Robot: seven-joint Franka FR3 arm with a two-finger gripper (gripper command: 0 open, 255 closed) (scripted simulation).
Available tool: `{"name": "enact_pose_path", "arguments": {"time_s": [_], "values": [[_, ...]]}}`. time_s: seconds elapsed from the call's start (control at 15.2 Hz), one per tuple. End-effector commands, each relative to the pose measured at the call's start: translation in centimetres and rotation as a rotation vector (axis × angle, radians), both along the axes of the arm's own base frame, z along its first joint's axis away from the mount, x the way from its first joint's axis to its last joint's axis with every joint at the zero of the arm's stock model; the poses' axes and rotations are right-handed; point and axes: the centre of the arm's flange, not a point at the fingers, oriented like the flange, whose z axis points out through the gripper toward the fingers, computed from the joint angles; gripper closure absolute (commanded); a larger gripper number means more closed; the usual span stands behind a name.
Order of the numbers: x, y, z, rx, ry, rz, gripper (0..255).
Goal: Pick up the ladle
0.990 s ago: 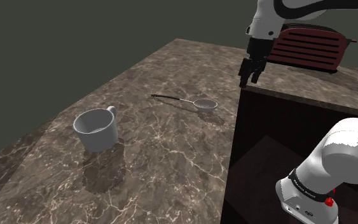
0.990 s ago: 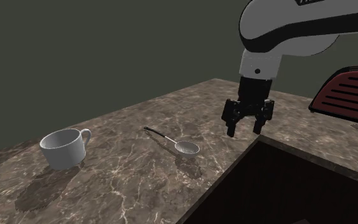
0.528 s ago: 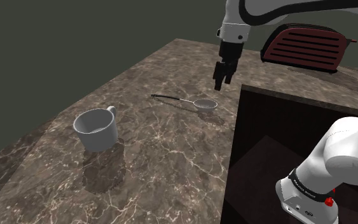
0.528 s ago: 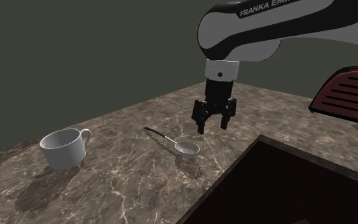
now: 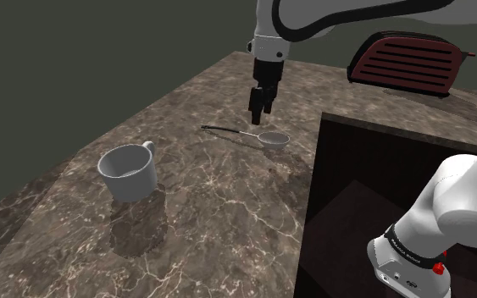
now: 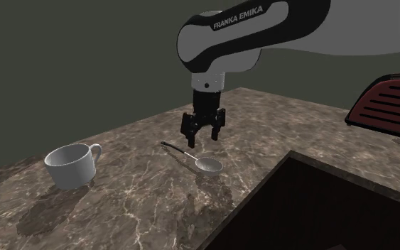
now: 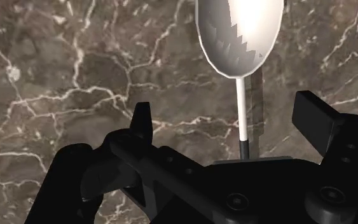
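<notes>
At the shoulder view's left a mug (image 5: 129,172) stands on the tabletop (image 5: 202,224); right of it the ladle (image 5: 273,138) lies flat, handle leftward, bowl toward the dark recess (image 5: 355,195); the claw (image 5: 257,110) has swung left from the recess edge and now hangs above the handle, wide apart, holding nothing; the wrist view puts the handle between the fingers (image 7: 142,124); a straight descent looks next; the toaster (image 5: 410,63) sits far right.

Only txt: "FRANKA EMIKA" on robot's white arm (image 6: 262,35).
</notes>
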Motion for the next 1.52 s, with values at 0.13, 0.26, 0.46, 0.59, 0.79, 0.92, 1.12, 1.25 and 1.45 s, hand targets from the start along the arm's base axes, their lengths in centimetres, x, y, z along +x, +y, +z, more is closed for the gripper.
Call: {"name": "enact_pose_path", "arguments": {"time_s": [0.13,0.26,0.46,0.59,0.79,0.92,1.12,1.25,1.45], "values": [[2.1,4.7,-1.0,0.003,-0.016,0.098,0],[2.1,4.7,-2.1,0.003,-0.016,0.098,0],[2.1,4.7,-3.7,0.003,-0.016,0.098,0],[2.1,4.7,-4.7,0.003,-0.016,0.098,0],[2.1,4.7,-5.0,0.003,-0.016,0.098,0],[2.2,4.7,-5.0,0.003,-0.016,0.098,255],[2.2,4.7,-5.0,0.003,-0.016,0.098,255],[2.2,4.7,-5.0,0.003,-0.016,0.098,255],[2.1,4.7,-5.0,0.003,-0.016,0.098,255]]}}
